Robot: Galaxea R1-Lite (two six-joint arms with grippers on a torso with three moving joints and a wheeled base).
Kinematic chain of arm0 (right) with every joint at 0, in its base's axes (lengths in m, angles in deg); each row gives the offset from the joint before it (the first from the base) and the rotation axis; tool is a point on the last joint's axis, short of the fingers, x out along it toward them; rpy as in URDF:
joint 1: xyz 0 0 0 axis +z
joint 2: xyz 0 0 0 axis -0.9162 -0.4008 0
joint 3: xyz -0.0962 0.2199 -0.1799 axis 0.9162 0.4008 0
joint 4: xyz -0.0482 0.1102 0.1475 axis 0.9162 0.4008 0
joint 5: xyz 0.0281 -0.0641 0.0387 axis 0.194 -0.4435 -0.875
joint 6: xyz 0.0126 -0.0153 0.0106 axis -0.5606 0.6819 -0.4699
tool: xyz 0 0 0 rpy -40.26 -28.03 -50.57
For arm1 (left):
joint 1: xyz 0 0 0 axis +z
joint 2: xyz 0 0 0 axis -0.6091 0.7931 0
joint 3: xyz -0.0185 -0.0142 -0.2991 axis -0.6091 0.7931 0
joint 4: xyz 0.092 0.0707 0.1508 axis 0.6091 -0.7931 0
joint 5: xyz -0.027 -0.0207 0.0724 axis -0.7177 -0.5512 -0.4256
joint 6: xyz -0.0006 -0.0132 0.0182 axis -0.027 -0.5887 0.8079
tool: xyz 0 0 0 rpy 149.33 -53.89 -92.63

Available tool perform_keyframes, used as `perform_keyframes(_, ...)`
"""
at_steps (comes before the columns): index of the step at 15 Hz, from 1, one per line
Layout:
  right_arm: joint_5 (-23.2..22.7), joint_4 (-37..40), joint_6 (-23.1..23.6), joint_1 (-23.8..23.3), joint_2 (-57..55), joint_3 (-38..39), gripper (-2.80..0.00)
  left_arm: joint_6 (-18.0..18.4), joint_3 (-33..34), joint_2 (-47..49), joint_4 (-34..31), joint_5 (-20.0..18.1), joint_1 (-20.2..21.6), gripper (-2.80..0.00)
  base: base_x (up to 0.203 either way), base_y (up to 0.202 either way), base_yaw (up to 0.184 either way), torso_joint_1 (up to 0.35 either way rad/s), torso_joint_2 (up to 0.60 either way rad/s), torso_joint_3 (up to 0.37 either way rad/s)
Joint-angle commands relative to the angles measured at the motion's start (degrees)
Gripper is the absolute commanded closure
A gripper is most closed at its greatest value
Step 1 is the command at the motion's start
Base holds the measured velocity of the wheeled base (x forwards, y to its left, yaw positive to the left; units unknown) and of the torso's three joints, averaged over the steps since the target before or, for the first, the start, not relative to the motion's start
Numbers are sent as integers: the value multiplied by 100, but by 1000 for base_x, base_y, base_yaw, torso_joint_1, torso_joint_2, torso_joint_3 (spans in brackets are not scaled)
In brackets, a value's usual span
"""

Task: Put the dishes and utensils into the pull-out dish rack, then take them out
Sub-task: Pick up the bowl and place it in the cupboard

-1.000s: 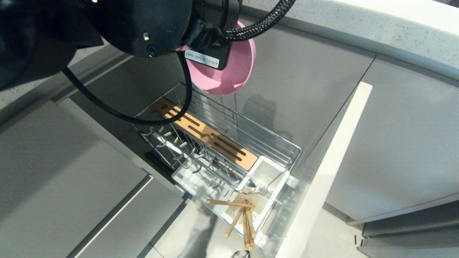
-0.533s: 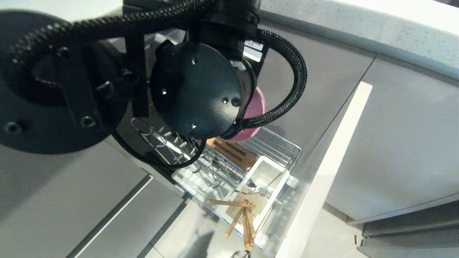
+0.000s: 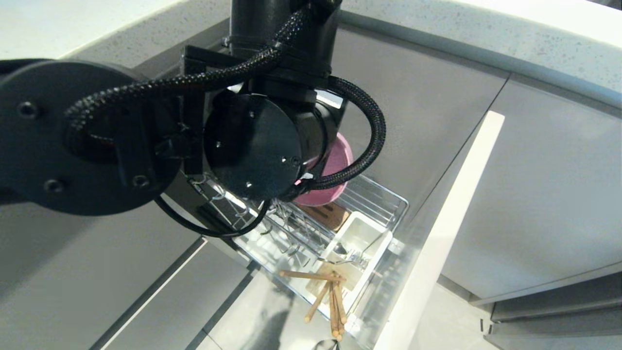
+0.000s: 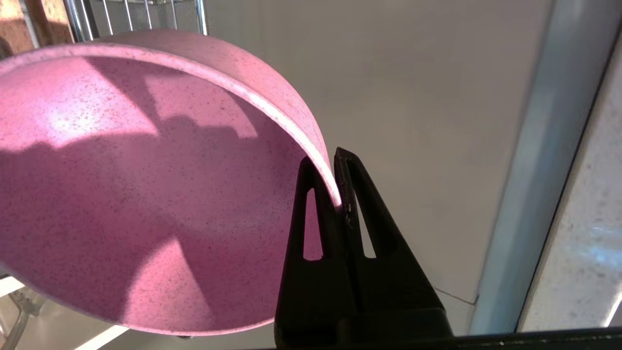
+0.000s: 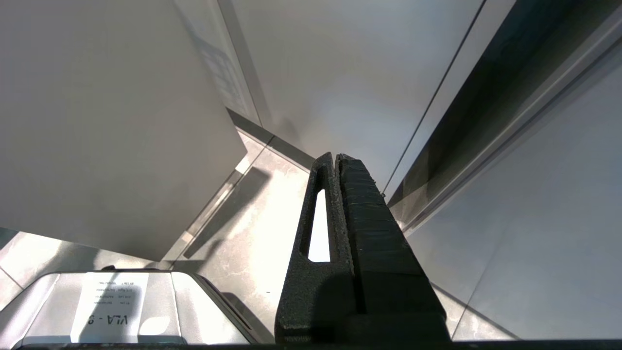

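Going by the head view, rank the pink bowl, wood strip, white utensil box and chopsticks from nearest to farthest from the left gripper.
The left gripper is hidden behind the arm in the head view, shut on the bowl's rim.
1. Pink bowl: held over the rack.
2. Wood strip: just below the bowl.
3. White utensil box: toward the rack's front.
4. Chopsticks: at the front end, sticking out.

Bowl [image 4: 146,194]: pink, finely dark-speckled. Rack [image 3: 374,199]: chrome wire (light-wood strip [image 3: 330,214], white box [image 3: 362,233]). Chopsticks [image 3: 333,304]: light wood. Front panel [image 3: 437,233]: pale grey.
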Motion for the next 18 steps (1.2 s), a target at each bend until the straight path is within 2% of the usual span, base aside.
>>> perform_keyframes(1, -1, -1, -1, 2, 0, 9, 0, -132, 18, -39, 0, -143, 185, 0, 0, 0, 0, 0, 0, 0)
perform_keyframes(5, -1, -1, -1, 2, 0, 9, 0, -474, 217, -122, 21, -759, 431, 0, 0, 0, 0, 0, 0, 0)
perform_keyframes(8, -1, -1, -1, 2, 0, 8, 0, -537, 477, -274, 124, -1541, 779, 0, 0, 0, 0, 0, 0, 0)
perform_keyframes(13, -1, -1, -1, 2, 0, 2, 0, -555, 1400, -937, 1217, -2666, 1342, 0, 0, 0, 0, 0, 0, 0)
perform_keyframes(18, -1, -1, -1, 3, 0, 9, 0, -510, 2391, -1146, 2683, -2789, 1348, 0, 0, 0, 0, 0, 0, 0)
